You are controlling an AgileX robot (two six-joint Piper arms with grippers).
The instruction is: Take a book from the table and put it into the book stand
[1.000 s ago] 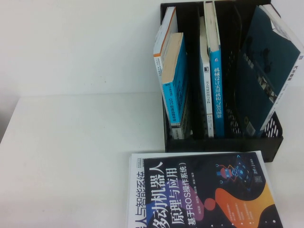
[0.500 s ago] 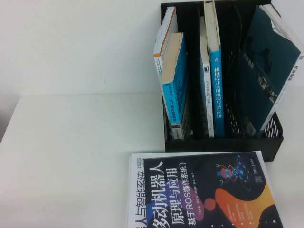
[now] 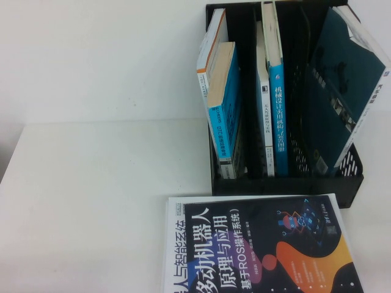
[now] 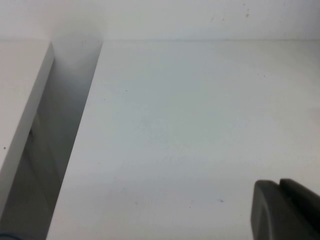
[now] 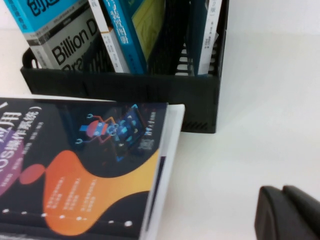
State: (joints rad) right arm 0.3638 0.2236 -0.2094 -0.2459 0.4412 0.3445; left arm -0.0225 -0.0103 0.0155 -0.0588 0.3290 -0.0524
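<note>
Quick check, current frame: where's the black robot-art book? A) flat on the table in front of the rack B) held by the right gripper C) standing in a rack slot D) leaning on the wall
A: the black book lies flat on the table just in front of the book stand; the right gripper hangs beside it over bare table and the left gripper is off over bare table.

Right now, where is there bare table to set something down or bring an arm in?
The table is bare left of the black book and the book stand. Right of the stand there is a narrower strip. Between them it is tight. The left gripper is above that bare side, the right gripper beside the book.
</note>
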